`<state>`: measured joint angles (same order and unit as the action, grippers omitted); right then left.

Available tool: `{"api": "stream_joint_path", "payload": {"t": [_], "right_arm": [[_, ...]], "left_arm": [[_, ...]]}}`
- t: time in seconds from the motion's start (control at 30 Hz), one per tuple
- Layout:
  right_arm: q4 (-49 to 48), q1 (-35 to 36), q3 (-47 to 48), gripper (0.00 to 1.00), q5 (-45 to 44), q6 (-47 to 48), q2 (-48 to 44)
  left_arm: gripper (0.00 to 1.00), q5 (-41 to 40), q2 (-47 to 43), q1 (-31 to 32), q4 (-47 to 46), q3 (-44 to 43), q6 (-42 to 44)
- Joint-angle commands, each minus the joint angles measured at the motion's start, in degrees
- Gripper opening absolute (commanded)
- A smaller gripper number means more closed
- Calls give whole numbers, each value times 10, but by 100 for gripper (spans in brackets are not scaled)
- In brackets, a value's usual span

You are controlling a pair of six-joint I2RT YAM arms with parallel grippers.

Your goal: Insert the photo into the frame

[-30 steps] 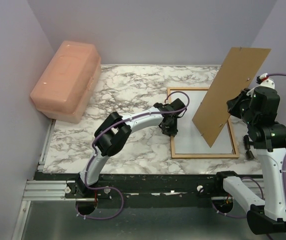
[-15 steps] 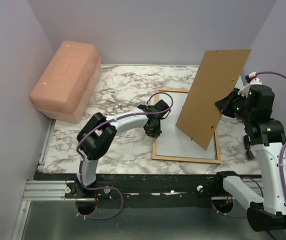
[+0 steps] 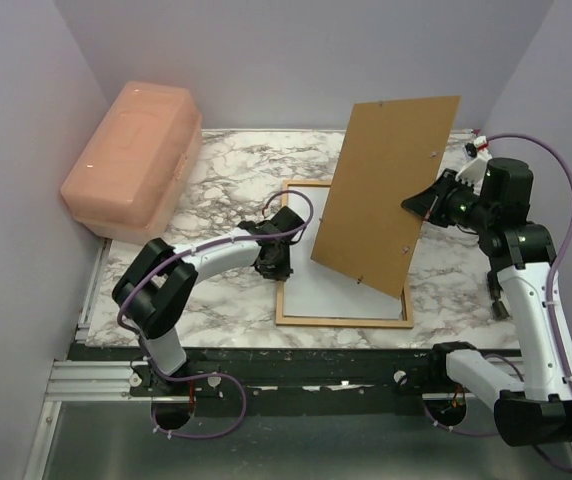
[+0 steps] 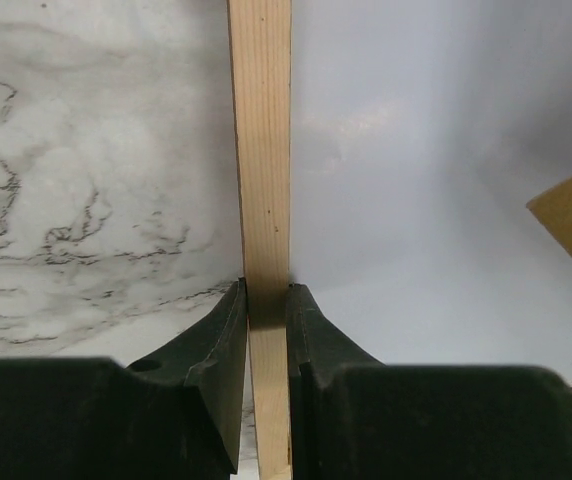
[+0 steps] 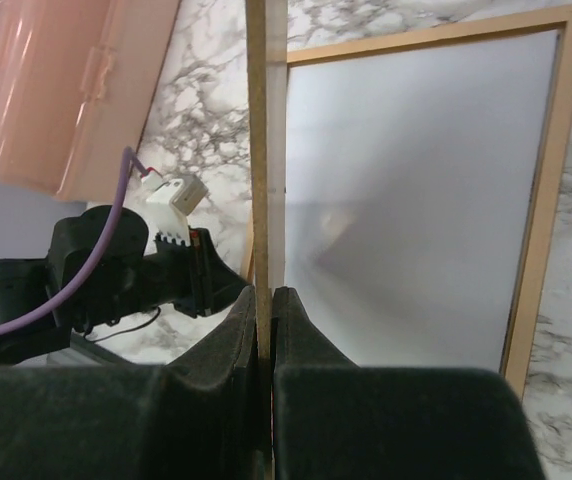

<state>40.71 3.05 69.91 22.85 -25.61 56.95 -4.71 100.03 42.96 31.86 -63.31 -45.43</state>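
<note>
— While the frame [image 3: 341, 321] lies flat on the marble tabletop [image 3: 226, 170], what has hold of it?

— The left jaws. They are clenched on the rail at the frame's 9 o'clock side, one finger outside the wood and one inside. The left wrist view shows that pale rail [image 4: 262, 150] pinched between the two dark fingers.

— And where does the frame sit?

— Near the middle of the tabletop, a little toward 4 o'clock. The pink box [image 3: 131, 160] stands well apart at 10 o'clock.

— What about the right side?

— The right jaws are clamped on the brown backing board [image 3: 386, 190], gripping its 3 o'clock edge. The board is raised and tilted, and from above it covers the frame's 3 o'clock half, its lowest corner near the frame's 5 o'clock corner. I cannot tell whether it touches the frame.

— Does the right wrist view add anything?

— It looks along the board's thin edge [image 5: 257, 150], fingers tight on both faces, with the frame [image 5: 546, 200] below and the pink box [image 5: 56, 90] at 10 o'clock.

— And the photo?

— The frame's opening shows only a plain pale grey surface. I cannot tell whether that is the photo.
</note>
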Motion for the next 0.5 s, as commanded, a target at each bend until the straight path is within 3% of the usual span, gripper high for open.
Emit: {"api": "stream_joint_path", "payload": {"t": [0.0,0.3,0.4,0.47], "right_arm": [[-83,1,-13,0,87,-22,16],[-109,1,-47,0,147,-31,41],[-118,1,-58,0,162,-31,46],[-119,0,-61,0,169,-27,52]], "left_arm": [[1,-14,-30,-8,21,60,39],[3,-7,-73,-8,9,122,21],[13,-8,-82,-8,10,123,19],[26,-6,-94,-8,13,122,20]]}}
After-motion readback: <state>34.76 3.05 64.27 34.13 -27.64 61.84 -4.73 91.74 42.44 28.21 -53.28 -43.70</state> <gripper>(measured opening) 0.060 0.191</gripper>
